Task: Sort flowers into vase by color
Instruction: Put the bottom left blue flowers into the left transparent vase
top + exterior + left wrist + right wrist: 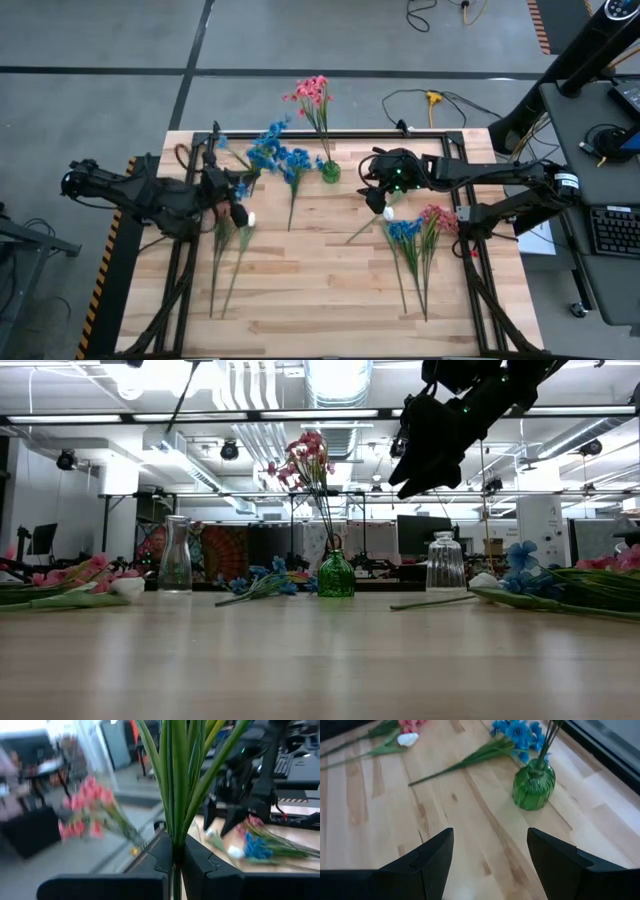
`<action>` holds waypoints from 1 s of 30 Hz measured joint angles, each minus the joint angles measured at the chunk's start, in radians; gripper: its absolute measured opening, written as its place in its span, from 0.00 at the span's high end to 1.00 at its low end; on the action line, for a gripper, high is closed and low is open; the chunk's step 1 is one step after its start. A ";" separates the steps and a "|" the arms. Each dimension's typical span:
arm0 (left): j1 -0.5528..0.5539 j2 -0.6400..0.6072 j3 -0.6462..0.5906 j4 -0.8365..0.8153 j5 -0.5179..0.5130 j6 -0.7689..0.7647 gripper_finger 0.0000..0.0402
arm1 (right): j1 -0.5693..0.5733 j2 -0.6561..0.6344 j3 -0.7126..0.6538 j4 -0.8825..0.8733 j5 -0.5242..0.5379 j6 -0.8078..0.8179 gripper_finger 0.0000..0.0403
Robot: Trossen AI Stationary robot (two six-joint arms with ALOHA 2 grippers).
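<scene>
My left gripper [236, 196] is over the table's left part, shut on a bunch of green stems [175, 795]. Their heads leave the left wrist view; in the high view a blue cluster [264, 156] lies just beyond the fingers. My right gripper [490, 836] hangs open above bare wood, right of the green vase [330, 172]. That vase holds pink-red flowers [312, 92]. A blue flower [517, 732] lies beside the vase. More blue [403, 230] and pink-red flowers [438, 216] and a white bud [388, 213] lie on the table's right part. My left gripper pinches several green stems and leaves [174, 842] between its two shut fingers [200, 862], low on the bunch. The stems stand straight out past the fingertips and fan apart. Which flower heads they carry, I cannot tell from the wrist view.
Stems with a white bud [250, 217] lie on the table near the left gripper. Two clear glass vases [175, 555] [445, 562] stand either side of the green vase [336, 573] in the low view. Bare wood [320, 280] spreads along the near middle.
</scene>
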 joint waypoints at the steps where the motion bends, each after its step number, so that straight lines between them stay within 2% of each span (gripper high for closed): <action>1: 0.016 -0.005 0.000 0.030 0.021 0.051 0.99 | 0.000 0.000 0.000 0.006 0.000 -0.001 0.39; 4: 0.084 -0.029 -0.003 0.073 0.091 0.136 0.99 | 0.000 0.000 0.000 0.013 0.000 -0.008 0.39; 9: 0.246 -0.073 -0.055 0.128 0.233 0.172 1.00 | 0.000 0.000 0.000 0.015 0.001 -0.009 0.39; 20: 0.638 -0.201 -0.319 0.456 0.616 0.219 1.00 | 0.000 0.000 0.000 0.072 0.001 -0.012 0.39; 25: 0.781 -0.216 -0.414 0.524 0.653 0.217 1.00 | 0.000 0.000 -0.001 0.083 0.001 -0.011 0.39; 30: 0.904 -0.216 -0.456 0.580 0.711 0.216 1.00 | 0.000 0.000 -0.001 0.082 0.001 -0.011 0.39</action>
